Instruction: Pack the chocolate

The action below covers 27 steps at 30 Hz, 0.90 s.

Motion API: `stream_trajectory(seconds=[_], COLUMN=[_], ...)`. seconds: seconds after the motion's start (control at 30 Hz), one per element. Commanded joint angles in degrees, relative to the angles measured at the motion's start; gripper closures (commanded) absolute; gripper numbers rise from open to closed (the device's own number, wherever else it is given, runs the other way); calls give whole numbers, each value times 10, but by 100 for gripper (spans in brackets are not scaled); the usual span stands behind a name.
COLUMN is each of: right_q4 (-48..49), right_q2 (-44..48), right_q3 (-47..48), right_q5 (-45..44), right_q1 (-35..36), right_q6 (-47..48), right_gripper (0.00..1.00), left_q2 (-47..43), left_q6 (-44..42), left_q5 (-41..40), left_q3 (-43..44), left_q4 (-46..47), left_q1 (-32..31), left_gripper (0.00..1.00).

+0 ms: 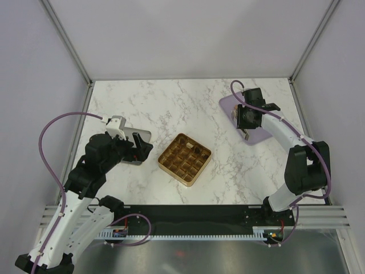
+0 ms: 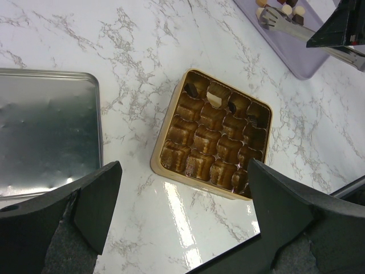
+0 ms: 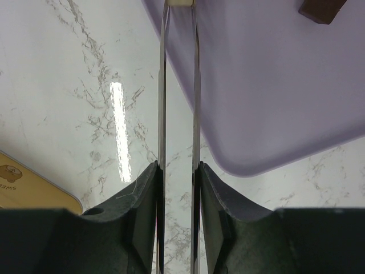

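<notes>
The gold grid tray (image 1: 173,172) sits mid-table, and a few of its far-row cells hold chocolate: a dark piece (image 2: 191,89), a cream piece (image 2: 215,96) and another dark one (image 2: 232,107). More chocolate (image 2: 288,8) lies on the purple tray (image 1: 259,136). My right gripper (image 3: 178,165) is shut on metal tongs (image 3: 162,85). The tongs' tips pinch a cream piece (image 3: 179,2) at the top edge of that view. A dark piece (image 3: 321,8) lies nearby. My left gripper (image 2: 185,165) hangs open and empty to the left of the gold tray (image 2: 194,181).
A silver tin lid (image 2: 45,131) lies inner side up, left of the gold tray and partly under my left arm. A yellow bear-printed corner (image 3: 28,185) shows at the lower left of the right wrist view. Frame posts and grey walls ring the marble table.
</notes>
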<state>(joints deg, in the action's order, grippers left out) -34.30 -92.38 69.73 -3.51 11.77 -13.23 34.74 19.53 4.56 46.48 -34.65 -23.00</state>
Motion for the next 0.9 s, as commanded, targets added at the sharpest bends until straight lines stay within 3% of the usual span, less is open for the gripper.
stream_trajectory(seconds=[0.0, 0.37, 0.87], right_q4=[3, -48, -72], right_q2=[28, 92, 193], right_q3=[7, 39, 9], right_q5=[-11, 7, 9], right_q1=[-2, 20, 282], right_q6=[3, -3, -55], right_gripper=[62, 66, 68], left_q2=[-3, -3, -7], left_q6=[-20, -20, -18], left_q5=[-5, -4, -13], left_q3=[-2, -2, -2], left_q4=[0, 1, 0], left_q1=[-3, -3, -3], left_gripper=[0, 0, 0])
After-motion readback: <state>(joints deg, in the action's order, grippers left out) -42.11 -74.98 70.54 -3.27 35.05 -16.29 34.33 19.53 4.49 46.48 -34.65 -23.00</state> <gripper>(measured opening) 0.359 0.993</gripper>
